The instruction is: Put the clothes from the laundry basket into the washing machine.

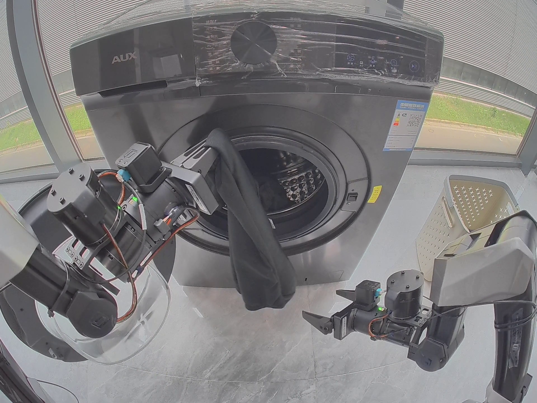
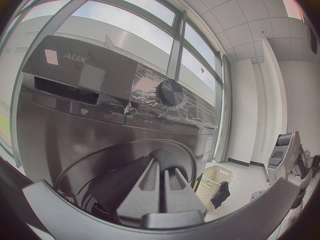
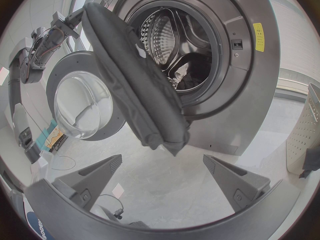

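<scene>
- Head view, washing machine (image 1: 251,141): it stands in front of me, front-loading, with its round opening facing the rig.
- Door (image 1: 106,309): swung fully open to my left, so its glass bowl is out of the loading path.
- Drum (image 3: 163,34): in the right wrist view I see a dark heap (image 3: 191,80) low inside. I take it for clothing already loaded, though I cannot make out its shape.
- Black garment (image 1: 251,236): it hangs folded over from the left gripper. Its top is at the left edge of the opening and its lower end dangles in front of the machine, below the rim and outside the drum.
- Laundry basket (image 1: 475,208): it sits on the floor to the right of the machine, well apart from the hanging garment.
- Left gripper (image 1: 204,155): raised to the opening, with its fingers (image 2: 146,184) pressed together on the top fold of the black garment.
- Right gripper (image 1: 321,307): low over the floor, below and in front of the garment's hanging end, spread wide and holding nothing.
- Dark cloth (image 2: 221,194): it is draped over the basket's rim and waits its turn.
- Progress, as I judge it: partway through. One item is probably in, one is at the opening but not yet pushed inside, and at least one is left at the basket.
</scene>
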